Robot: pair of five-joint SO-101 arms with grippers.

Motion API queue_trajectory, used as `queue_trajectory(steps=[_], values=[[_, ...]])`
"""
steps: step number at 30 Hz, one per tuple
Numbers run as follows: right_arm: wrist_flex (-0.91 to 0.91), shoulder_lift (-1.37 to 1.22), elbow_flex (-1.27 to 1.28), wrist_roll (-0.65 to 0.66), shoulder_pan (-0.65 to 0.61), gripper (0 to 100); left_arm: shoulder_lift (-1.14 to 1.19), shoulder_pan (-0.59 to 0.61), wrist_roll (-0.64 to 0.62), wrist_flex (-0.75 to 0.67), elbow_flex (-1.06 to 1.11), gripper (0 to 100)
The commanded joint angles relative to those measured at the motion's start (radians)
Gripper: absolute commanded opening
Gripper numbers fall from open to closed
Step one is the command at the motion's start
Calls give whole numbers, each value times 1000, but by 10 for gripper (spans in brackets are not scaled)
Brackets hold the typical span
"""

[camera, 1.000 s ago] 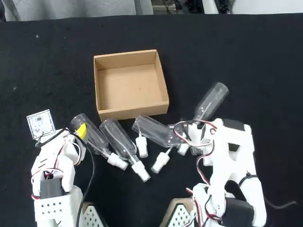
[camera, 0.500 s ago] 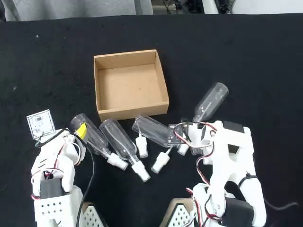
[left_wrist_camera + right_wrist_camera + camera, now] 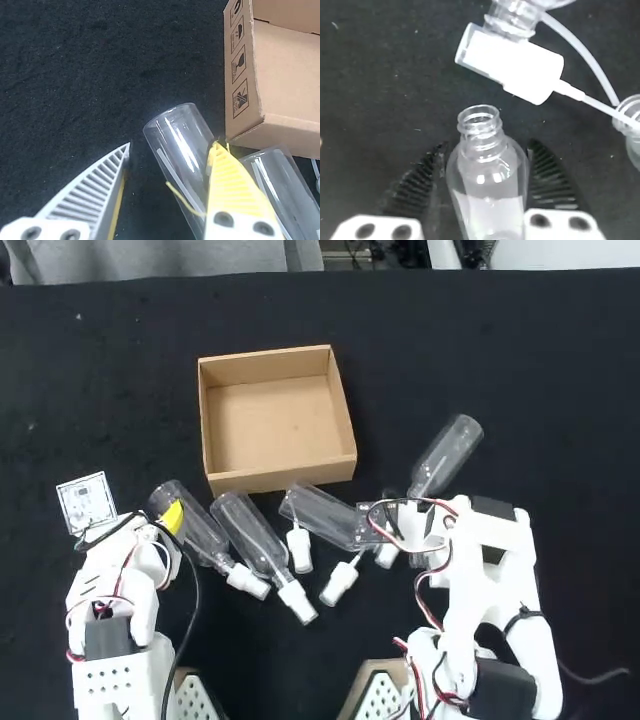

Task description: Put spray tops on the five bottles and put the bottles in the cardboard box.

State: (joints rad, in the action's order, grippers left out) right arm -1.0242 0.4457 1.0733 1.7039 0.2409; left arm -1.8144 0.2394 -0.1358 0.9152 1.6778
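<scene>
The tabletop [image 3: 520, 360] is black, and the box [image 3: 280, 476] is plain brown with black symbols [image 3: 241, 65] printed on one side. Each bottle [image 3: 447, 455] is clear and the spray tops [image 3: 340, 583] are white. The left pincer [image 3: 171, 146] is yellow on one side and ribbed grey on the other; the right pincer [image 3: 487, 145] is ribbed black, on white arms [image 3: 490, 580].

Wide bench [image 3: 540, 370] room lies right of and beyond the cardboard box [image 3: 282, 474]; lying bottles [image 3: 250, 532] and spray tops [image 3: 340, 583] crowd its front wall; a slanting bottle [image 3: 445, 455] bars its right front corner.
</scene>
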Motion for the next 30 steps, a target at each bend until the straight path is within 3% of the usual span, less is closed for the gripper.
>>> queue_trajectory(steps=[1,8,18,26,30], values=[[40,50,-8,-98,32,134,-14,2,2,0,22,231],[89,50,-28,-273,29,134,-14,2,2,0,22,231],[87,50,-113,-674,28,134,-14,2,2,0,22,231],[86,51,-116,-819,34,134,-14,2,2,0,22,231],[-23,51,-186,-873,17,134,-14,2,2,0,22,231]])
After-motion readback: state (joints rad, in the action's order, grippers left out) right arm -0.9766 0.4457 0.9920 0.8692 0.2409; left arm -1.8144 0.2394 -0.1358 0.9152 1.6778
